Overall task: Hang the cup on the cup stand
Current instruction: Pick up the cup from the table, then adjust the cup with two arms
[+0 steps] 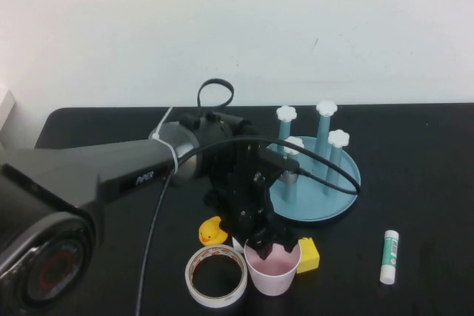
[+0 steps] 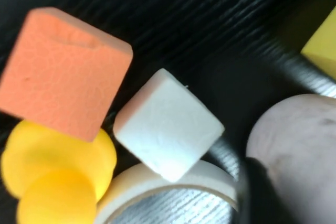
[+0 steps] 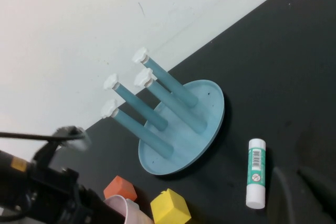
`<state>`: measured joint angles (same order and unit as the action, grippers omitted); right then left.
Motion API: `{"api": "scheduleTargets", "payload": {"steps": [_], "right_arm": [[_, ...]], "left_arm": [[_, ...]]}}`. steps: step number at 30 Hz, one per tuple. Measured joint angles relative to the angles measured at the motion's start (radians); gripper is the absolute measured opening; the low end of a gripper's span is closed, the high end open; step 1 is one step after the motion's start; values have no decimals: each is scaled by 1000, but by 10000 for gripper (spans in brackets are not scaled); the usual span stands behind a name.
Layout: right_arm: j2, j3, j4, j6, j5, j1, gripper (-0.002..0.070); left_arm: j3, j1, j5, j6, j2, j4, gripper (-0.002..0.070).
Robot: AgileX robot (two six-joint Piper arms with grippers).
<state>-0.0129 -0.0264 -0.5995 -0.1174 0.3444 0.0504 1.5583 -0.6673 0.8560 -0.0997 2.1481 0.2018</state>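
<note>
A: The left gripper has its jaws spread astride the rim of the pink cup, one finger inside; no pinch is visible.

B: And the right gripper?

A: Raised, off to the right; its jaws are shut on nothing.

B: Which step?

A: Grasping, I judge. The cup stands upright between the tape ring and the yellow block, near the cup stand. Next: close, lift, invert over a peg.

Only legible text I get: "PiPER" in white on the left arm housing, high view. Glue stick has a green label with a barcode, print too small to read.
</note>
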Motion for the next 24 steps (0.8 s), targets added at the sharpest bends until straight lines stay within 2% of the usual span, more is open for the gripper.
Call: {"api": "scheduleTargets", "payload": {"steps": [4, 7, 11, 16, 24], "right_arm": [[0, 0, 0, 0, 0, 0, -1], [0, 0, 0, 0, 0, 0, -1], [0, 0, 0, 2, 0, 0, -1], [0, 0, 0, 4, 0, 0, -1], [0, 0, 0, 22, 0, 0, -1]], "left_arm": [[0, 0, -3, -35, 27, 11, 85], [0, 0, -6, -56, 26, 11, 24], [0, 0, -6, -83, -26, -3, 14], [-73, 0, -60, -125, -207, -18, 14], [-474, 0, -283, -170, -588, -16, 14]]}}
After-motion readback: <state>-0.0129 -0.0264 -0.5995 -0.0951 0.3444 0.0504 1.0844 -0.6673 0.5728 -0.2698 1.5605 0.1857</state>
